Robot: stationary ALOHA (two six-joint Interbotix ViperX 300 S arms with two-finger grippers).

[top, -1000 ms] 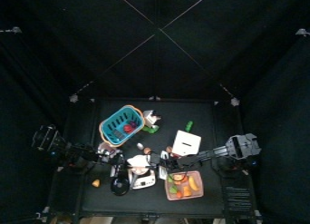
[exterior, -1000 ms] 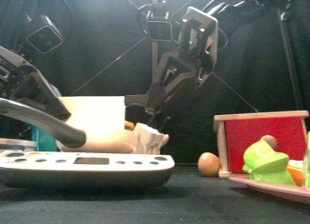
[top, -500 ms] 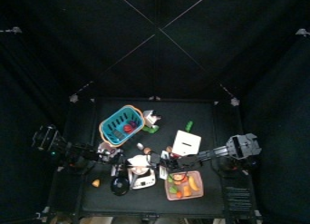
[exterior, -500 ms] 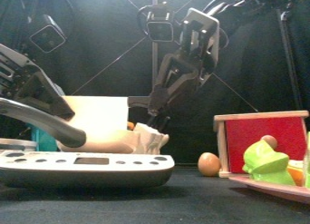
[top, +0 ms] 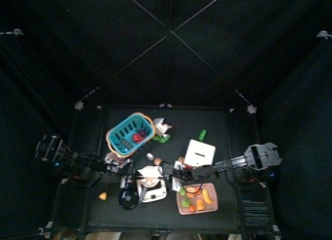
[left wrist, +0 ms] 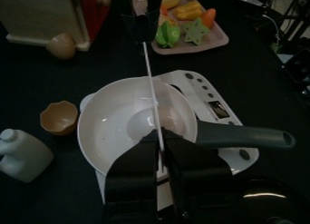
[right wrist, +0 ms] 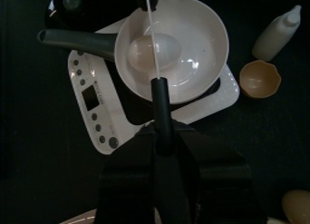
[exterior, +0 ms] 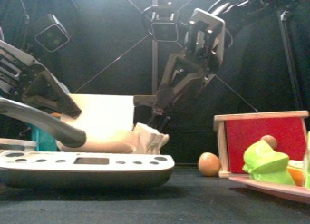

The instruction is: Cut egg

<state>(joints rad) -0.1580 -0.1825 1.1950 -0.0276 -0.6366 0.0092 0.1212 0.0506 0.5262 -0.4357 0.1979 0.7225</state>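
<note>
Since a second ago, the front view shows little change. The left arm [exterior: 31, 78] sits a touch higher. The right arm [exterior: 194, 46] has drifted slightly toward 3 o'clock. In my judgement this is fine positioning above the pan, not a cut, so the task is barely begun.

The left tool [left wrist: 158, 141] is pinched narrow on a thin white strip [left wrist: 149, 82], which runs out over the white pan [left wrist: 109, 128]. The pan rests on the scale [exterior: 85, 169]. The right tool [right wrist: 158, 82] is likewise squeezed shut on that strip from the far end. A pale round patch lies in the pan, and I cannot tell what it is.

The egg [exterior: 209, 163] lies whole on the surface, at 3 o'clock from the scale. It is just beside the red box [exterior: 260, 137] and well apart from both tools.

Counted:
- two arms
- one strip
- one pan
- one scale
- one tan cup [left wrist: 57, 117]
- one white bottle [left wrist: 18, 155]
- one whole egg
- one red box
- one tray [exterior: 273, 187]
</note>
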